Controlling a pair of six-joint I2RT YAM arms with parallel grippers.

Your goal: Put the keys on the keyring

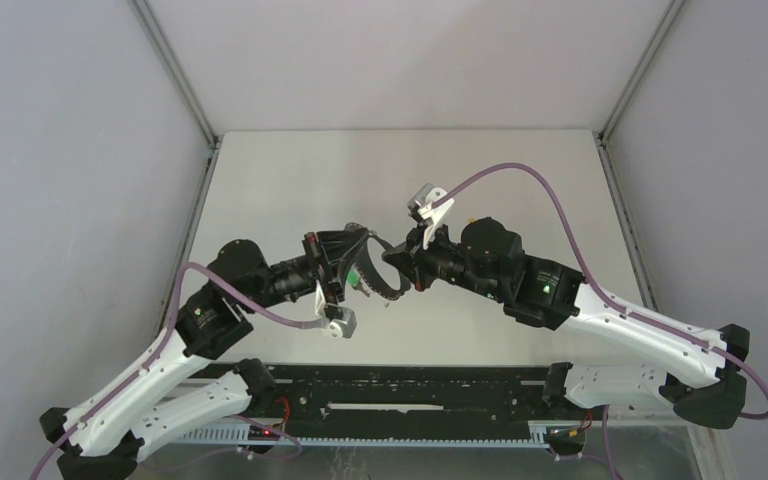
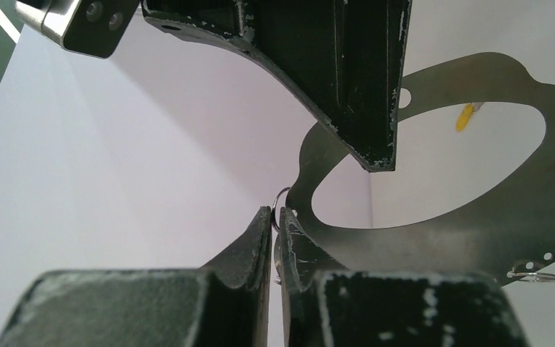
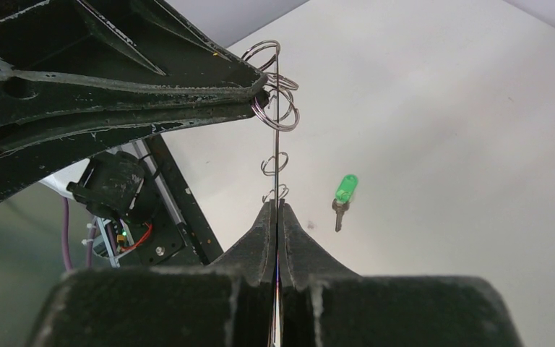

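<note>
The keyring [image 2: 477, 224] hangs above the middle of the table [image 1: 410, 170], pinched edge-on by the right gripper [image 3: 276, 206] at three o'clock. At nine, the left gripper [image 2: 274, 213] has its fingers almost together round a rim loop [image 2: 280, 194]; whether it grips, I cannot tell. The green key [image 3: 345, 191] and yellow key [image 2: 465, 116] lie on the table. Opposing pulls could bend that loop.

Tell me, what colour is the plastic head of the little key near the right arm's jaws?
Bright green key head, clearest in right wrist view.
</note>
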